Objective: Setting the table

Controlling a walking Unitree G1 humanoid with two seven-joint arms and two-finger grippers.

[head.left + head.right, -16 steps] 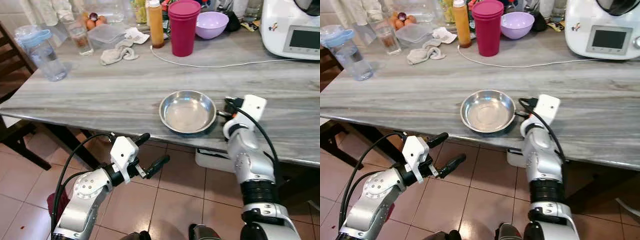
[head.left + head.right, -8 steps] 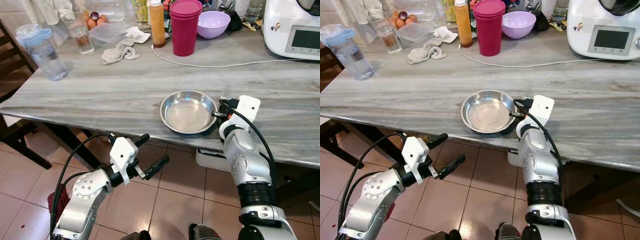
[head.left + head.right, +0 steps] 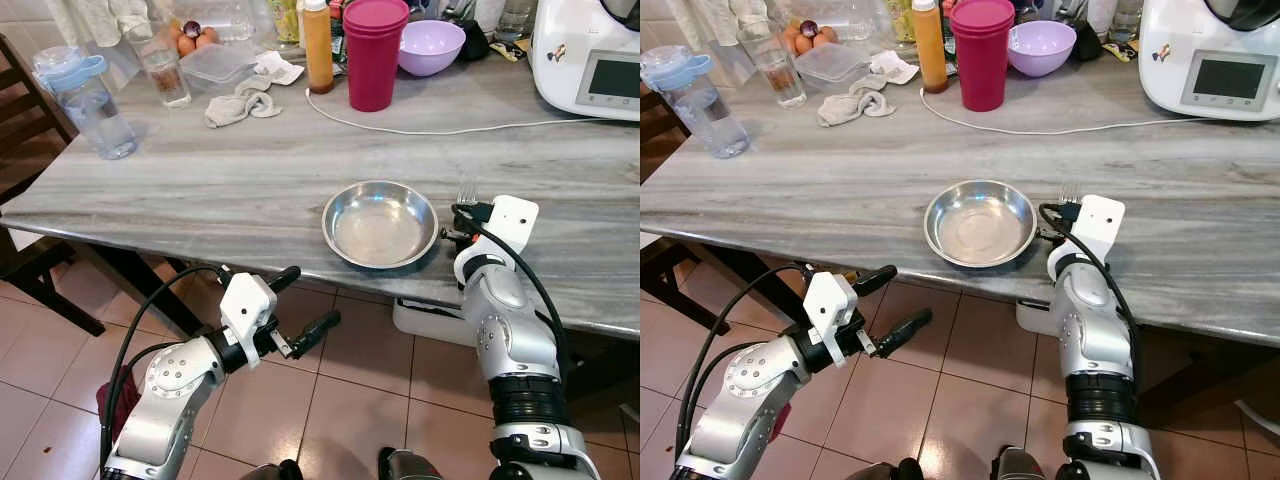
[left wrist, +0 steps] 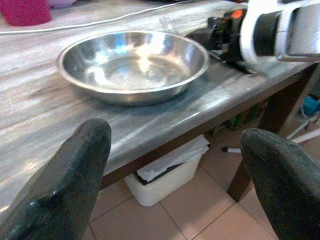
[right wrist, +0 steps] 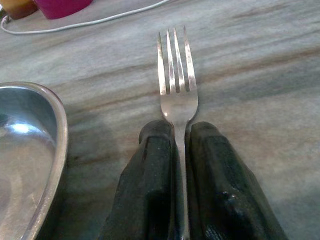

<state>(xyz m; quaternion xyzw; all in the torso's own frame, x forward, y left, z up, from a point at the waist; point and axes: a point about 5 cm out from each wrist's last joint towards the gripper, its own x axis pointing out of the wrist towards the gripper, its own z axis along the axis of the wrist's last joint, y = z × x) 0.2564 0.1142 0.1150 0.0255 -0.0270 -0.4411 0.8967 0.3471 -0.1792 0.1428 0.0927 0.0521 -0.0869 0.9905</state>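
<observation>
Right gripper (image 5: pixel 179 150) is pinching a fork (image 5: pixel 175 75) by the handle, both black fingers (image 5: pixel 157 165) pressed tight on either side. The fork is sitting low over the table (image 3: pixel 200 190), just right of the steel bowl (image 3: pixel 380 222); contact with the tabletop can't be told. Its long axis is running along the gripper fingers, tines pointing away from the robot toward the far side of the table, handle end hidden between the fingers. In the head view the tines (image 3: pixel 466 190) are sticking out just past the wrist, beside the bowl rim but apart from it.

Left gripper (image 3: pixel 297 305) is hanging just off the near table edge over the tiled floor, fingers spread wide, holding nothing; its wrist camera is looking across at the bowl and the right wrist.

Farther back, well apart from the fork: a white cable (image 3: pixel 440 128) is crossing the table, with a magenta cup (image 3: pixel 373 52), orange bottle (image 3: pixel 318 45), purple bowl (image 3: pixel 431 45) and white appliance (image 3: pixel 588 55) behind it. A water bottle (image 3: pixel 85 100), glass (image 3: pixel 163 72) and crumpled cloth (image 3: pixel 238 103) are sitting at far left. Nothing is lying on the table just ahead of the tines.
</observation>
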